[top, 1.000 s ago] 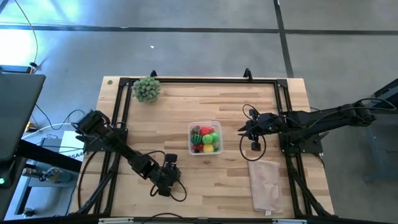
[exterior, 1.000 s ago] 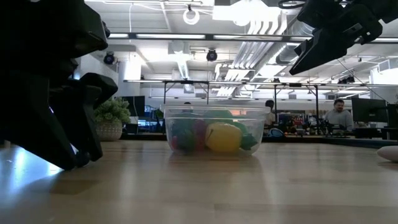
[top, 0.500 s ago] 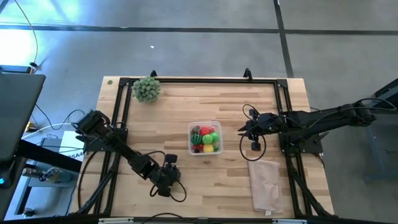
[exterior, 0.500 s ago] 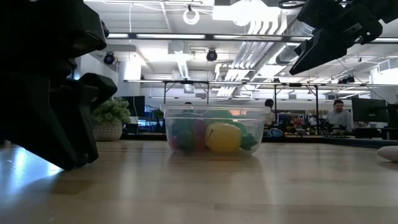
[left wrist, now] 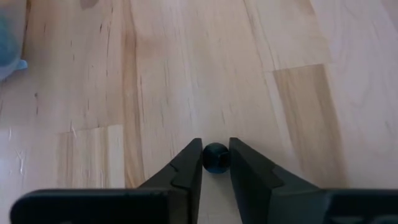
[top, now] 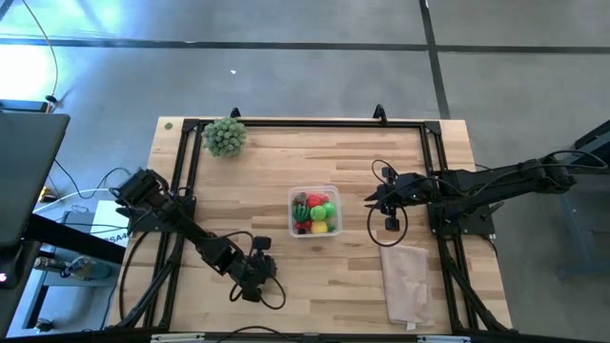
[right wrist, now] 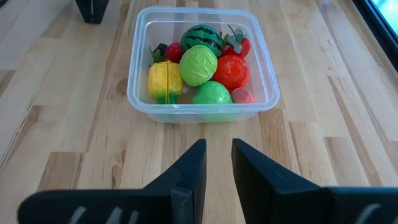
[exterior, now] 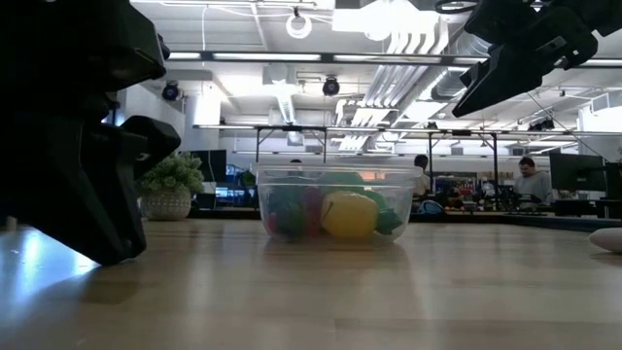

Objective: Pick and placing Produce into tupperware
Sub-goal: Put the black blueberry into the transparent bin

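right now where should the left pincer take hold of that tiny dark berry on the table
Across its middle, coming straight down from above. The dark berry is a small round ball lying loose on the bare table, so it would likely roll from any sideways push. The left pincer already straddles it, one finger on each side, so closing evenly at its widest part should hold it.
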Motion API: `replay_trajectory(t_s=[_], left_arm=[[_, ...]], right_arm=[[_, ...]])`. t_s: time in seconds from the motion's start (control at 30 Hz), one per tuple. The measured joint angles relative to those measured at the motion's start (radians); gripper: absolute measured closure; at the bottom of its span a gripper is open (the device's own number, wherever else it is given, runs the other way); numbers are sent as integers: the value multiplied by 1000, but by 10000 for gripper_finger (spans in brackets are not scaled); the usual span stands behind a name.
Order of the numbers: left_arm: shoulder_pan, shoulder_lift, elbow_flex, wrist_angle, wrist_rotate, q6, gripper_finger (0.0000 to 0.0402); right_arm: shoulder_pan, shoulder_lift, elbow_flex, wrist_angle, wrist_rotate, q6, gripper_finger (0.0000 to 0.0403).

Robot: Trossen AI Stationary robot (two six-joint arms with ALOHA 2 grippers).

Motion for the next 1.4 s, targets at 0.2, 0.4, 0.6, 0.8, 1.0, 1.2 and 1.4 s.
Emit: replay_trajectory(t_s=[0.2,0.4,0.6,0.8,1.0,1.2,1.4], left_arm=[[1,2,-3,41,-10,7,336],[1,-15,-4,134,-39,58,354],[1,-40,28,236,-182,169,345],[9,-56,154,234,-453,367,343],[84,-56,298,226,-467,573,349],[220,-57,401,72,-291,554,343],[369,-57,443,-243,36,343,348]], right_arm=[[0,0,0,0,0,0,336],[0,0,0,0,0,0,336],[0,0,0,-1,0,0,336],[0,0,0,2,0,0,336],[0,0,0,2,0,0,336],[0,0,0,1,0,0,336],[0,0,0,2,0,0,336]])
